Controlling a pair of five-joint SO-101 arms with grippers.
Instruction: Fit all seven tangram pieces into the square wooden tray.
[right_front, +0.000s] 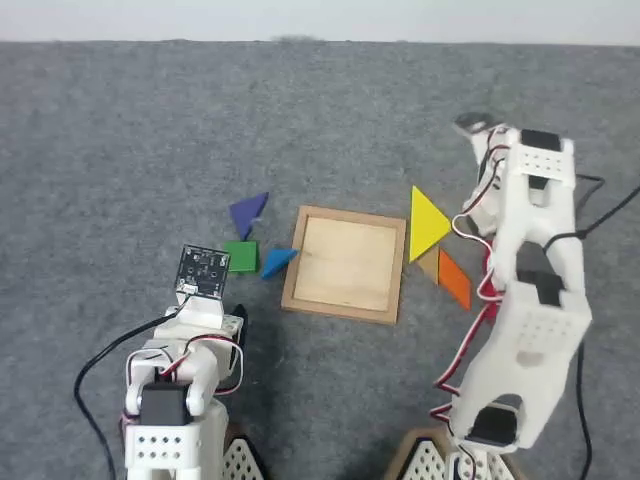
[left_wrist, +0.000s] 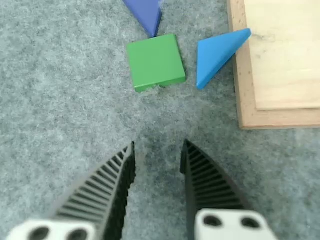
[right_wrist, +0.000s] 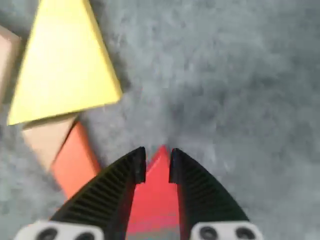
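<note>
On the left, the left arm's pincer (left_wrist: 158, 146) hangs over the grey tabletop (right_front: 120, 140) with its jaws moderately wide and nothing between them, short of the green square (left_wrist: 155, 62). Around that square lie a dark blue triangle (left_wrist: 146, 14) just beyond it and a light blue triangle (left_wrist: 215, 56) beside it, whose tip reaches the rim of the wooden tray (left_wrist: 245, 100).

The tray sits in the middle of the tabletop, its floor bare wood with no piece in it.

On the tray's right side lies the yellow triangle (right_wrist: 62, 70), close to the rim. A tan piece (right_wrist: 45, 137) and an orange piece (right_wrist: 75, 162) are packed together just beside it. The right arm (right_front: 530, 300) stretches over this side, and its pincer (right_wrist: 157, 154) is drawn narrow over a red piece (right_wrist: 157, 195), whose point shows between the jaws. I cannot tell whether it is lifted off the tabletop.

By my count, all seven pieces are outside the tray, so the fitting has hardly begun. Whether the red one is on its way in yet I cannot tell, but all seven are left to place.
</note>
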